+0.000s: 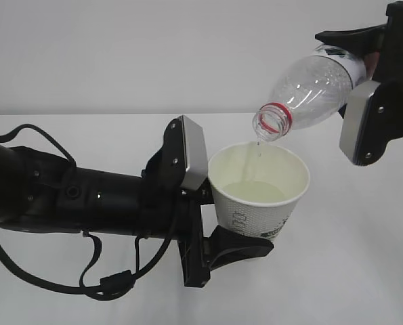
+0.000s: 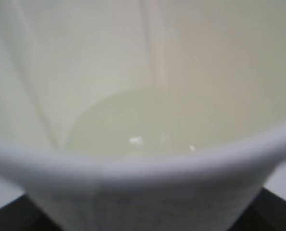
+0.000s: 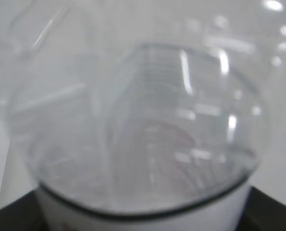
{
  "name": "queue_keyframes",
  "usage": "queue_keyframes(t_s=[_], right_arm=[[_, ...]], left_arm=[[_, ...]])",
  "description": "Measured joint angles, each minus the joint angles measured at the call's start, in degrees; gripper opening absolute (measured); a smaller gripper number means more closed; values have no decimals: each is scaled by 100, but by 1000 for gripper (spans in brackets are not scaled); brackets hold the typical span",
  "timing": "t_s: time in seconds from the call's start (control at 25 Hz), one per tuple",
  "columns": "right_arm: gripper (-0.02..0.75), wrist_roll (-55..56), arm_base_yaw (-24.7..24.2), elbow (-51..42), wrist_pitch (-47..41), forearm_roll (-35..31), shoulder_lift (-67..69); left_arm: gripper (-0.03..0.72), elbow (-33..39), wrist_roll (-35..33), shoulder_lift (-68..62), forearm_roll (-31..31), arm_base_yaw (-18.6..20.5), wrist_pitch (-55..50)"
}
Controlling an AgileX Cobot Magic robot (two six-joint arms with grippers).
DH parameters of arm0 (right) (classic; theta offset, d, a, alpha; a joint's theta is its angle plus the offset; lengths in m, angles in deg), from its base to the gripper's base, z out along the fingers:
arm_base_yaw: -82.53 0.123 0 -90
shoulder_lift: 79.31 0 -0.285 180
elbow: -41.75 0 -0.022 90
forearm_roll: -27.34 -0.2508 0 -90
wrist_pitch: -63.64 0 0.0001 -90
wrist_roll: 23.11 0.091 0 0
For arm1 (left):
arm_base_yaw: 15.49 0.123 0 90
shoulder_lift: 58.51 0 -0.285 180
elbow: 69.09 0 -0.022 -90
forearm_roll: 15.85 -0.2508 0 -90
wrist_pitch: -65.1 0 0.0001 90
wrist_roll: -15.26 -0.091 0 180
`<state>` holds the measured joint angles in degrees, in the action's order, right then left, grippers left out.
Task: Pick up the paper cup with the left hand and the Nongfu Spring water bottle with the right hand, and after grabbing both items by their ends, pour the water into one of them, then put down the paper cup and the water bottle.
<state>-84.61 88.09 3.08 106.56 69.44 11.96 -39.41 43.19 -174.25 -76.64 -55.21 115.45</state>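
Exterior view: the left hand point(image 1: 218, 220) grips the paper cup point(image 1: 259, 193) low on its wall, holding it upright above the white counter point(image 1: 364, 257) so it can catch liquid. From the far right, the right hand point(image 1: 364, 88) clamps the Nongfu Spring water bottle point(image 1: 309, 91) at its base, neck tilted down over the cup's rim, likely to pour.

Left wrist view: the cup fills the frame; the water point(image 2: 128, 127) pools in its bottom.

Right wrist view: the blurred clear bottle, seen from its gripped end, looks almost empty.
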Motion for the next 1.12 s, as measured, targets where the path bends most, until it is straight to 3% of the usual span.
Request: queue_keyframes(t_s=[1.12], right_arm=[[476, 0, 0, 0, 0, -43, 0]], left_arm=[[534, 0, 0, 0, 0, 0, 0]])
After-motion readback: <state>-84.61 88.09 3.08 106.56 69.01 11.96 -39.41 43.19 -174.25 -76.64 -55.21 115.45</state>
